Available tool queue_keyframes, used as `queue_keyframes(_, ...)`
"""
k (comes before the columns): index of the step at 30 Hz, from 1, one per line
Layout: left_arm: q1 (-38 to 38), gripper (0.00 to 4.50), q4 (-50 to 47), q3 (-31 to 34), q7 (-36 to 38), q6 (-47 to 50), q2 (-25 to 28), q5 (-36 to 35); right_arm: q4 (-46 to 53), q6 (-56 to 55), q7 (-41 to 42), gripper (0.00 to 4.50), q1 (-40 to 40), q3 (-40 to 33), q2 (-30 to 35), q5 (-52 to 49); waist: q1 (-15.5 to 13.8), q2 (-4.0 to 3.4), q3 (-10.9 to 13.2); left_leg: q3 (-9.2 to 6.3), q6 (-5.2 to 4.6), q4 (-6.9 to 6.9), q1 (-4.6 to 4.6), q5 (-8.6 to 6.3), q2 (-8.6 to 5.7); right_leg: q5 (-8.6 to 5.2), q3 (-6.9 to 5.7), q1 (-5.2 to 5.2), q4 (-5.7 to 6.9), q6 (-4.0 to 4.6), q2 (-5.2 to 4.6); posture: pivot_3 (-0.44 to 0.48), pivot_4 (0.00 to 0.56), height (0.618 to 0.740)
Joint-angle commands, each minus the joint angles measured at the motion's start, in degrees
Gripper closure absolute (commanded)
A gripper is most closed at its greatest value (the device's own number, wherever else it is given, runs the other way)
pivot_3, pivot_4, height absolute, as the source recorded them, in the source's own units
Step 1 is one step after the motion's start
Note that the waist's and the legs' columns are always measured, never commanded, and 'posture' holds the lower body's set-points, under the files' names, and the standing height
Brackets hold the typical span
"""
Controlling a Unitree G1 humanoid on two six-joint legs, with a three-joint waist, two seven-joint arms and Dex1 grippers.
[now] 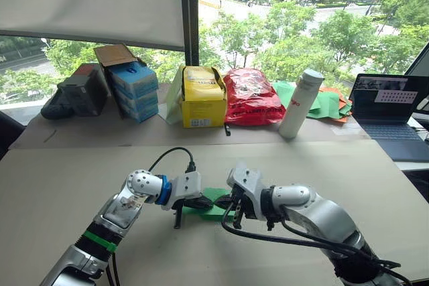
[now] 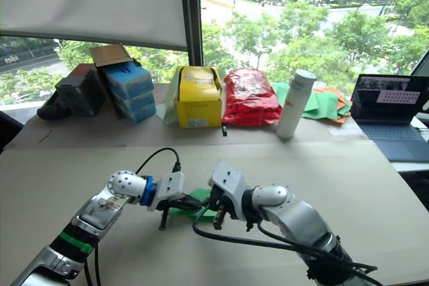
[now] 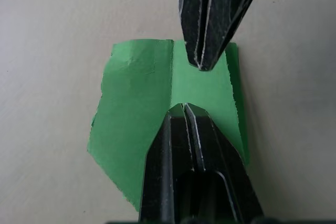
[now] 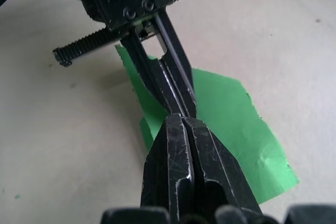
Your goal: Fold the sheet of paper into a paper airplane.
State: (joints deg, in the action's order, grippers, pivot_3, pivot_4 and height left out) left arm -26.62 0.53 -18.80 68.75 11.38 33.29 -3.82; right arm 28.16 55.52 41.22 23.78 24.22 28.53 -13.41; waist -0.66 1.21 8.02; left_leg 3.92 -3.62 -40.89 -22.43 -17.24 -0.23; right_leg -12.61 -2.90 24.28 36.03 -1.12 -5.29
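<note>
The sheet of paper (image 1: 216, 211) is bright green and partly folded, with one straight crease (image 3: 172, 72) down it and ragged side edges. It lies flat on the beige table (image 1: 74, 172), near its front middle. My left gripper (image 3: 184, 106) is shut and its tips rest on the paper. My right gripper (image 4: 184, 117) is also shut and points at the left one from the opposite side. The two sets of tips nearly touch over the paper's middle. I cannot tell whether either gripper pinches a fold.
Along the window ledge stand blue boxes (image 1: 134, 90), a yellow box (image 1: 203, 98), a red bag (image 1: 251, 96), a white bottle (image 1: 299, 104) and a pile of green and orange sheets (image 1: 330, 104). A laptop (image 1: 389, 115) sits at the right edge.
</note>
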Motion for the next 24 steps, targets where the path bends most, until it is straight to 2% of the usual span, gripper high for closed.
queue_keyframes(1,0.95,4.50,-3.72,2.33,-1.48,1.45,-0.04,-2.32,-3.01,-4.00,-1.25,4.47,-1.46,2.89,0.98,3.03,0.09,0.00,0.00,0.03,-0.01,0.00,0.00,0.00,0.00,0.01,0.03,0.00,-0.02,-0.02,0.00,0.000,0.150,0.740)
queue_keyframes(7,6.66,4.50,-9.67,7.59,-3.90,8.96,0.46,-8.88,-5.27,-6.71,-1.28,4.47,-2.31,3.85,1.47,4.59,0.34,0.00,0.00,0.03,-0.10,0.04,0.13,-0.06,0.07,0.00,0.11,-0.01,-0.02,-0.01,0.05,0.000,0.150,0.740)
queue_keyframes(11,10.34,4.50,-10.45,10.35,-6.90,11.61,-1.10,-11.99,-5.05,-6.85,-1.29,4.47,-2.54,3.74,1.56,4.46,0.34,0.00,0.00,0.00,-0.19,0.03,0.18,-0.11,0.08,-0.01,0.13,-0.03,0.03,-0.01,0.01,0.000,0.150,0.740)
queue_keyframes(16,14.48,4.50,-10.12,11.07,-9.84,12.01,-2.17,-12.90,-4.45,-6.34,-1.48,4.47,-2.53,3.22,1.63,4.25,0.25,-0.01,0.00,0.00,-0.20,0.03,0.22,-0.12,0.07,0.00,0.13,-0.05,0.03,0.00,-0.03,0.000,0.150,0.740)
queue_keyframes(24,15.60,4.50,-12.49,9.27,-11.35,14.02,-2.68,-13.39,-1.82,-5.48,-1.51,4.47,-1.59,0.65,1.24,2.68,0.08,0.00,0.00,0.00,-0.19,0.04,0.18,-0.12,0.07,0.00,0.13,-0.02,0.03,0.01,-0.12,0.000,0.150,0.740)
